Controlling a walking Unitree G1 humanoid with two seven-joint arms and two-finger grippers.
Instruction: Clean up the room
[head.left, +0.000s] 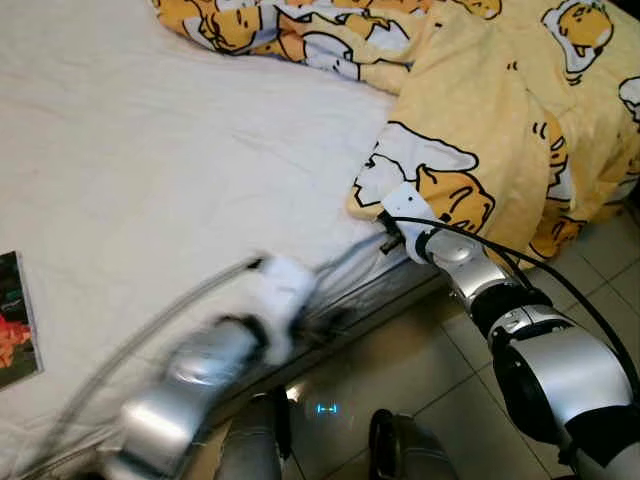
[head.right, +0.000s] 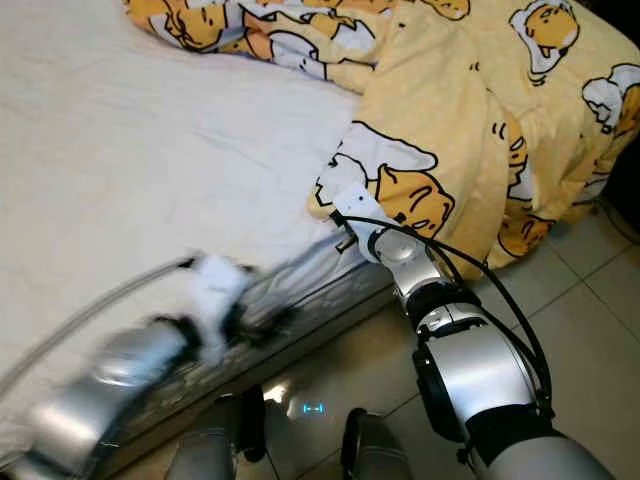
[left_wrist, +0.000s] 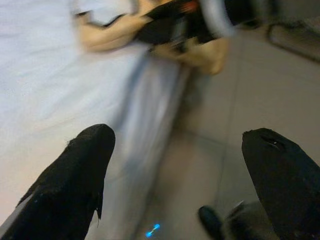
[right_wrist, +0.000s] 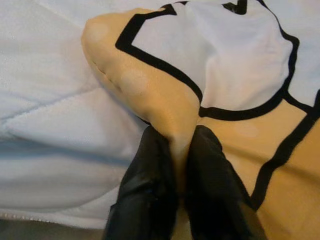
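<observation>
Bed (head.left: 150, 170) first — its white sheet lies bare, the yellow cartoon quilt (head.left: 500, 110) bunched over the far corner. Your right gripper (right_wrist: 175, 150) pinches the quilt's edge, ready for pulling; your blurred left gripper (left_wrist: 175, 165) hangs spread apart.

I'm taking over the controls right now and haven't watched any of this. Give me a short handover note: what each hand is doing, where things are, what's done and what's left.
Right hand: shut on a fold at the edge of the yellow cartoon-print quilt, at the bed's side.
Left hand: open, blurred, above the floor beside the white mattress, holding nothing.
Quilt: bunched over the bed's right part, draping toward the tiled floor.
A book lies on the mattress at the left.
Done: quilt gripped.
Left: probably spreading the quilt, clearing the book.
</observation>
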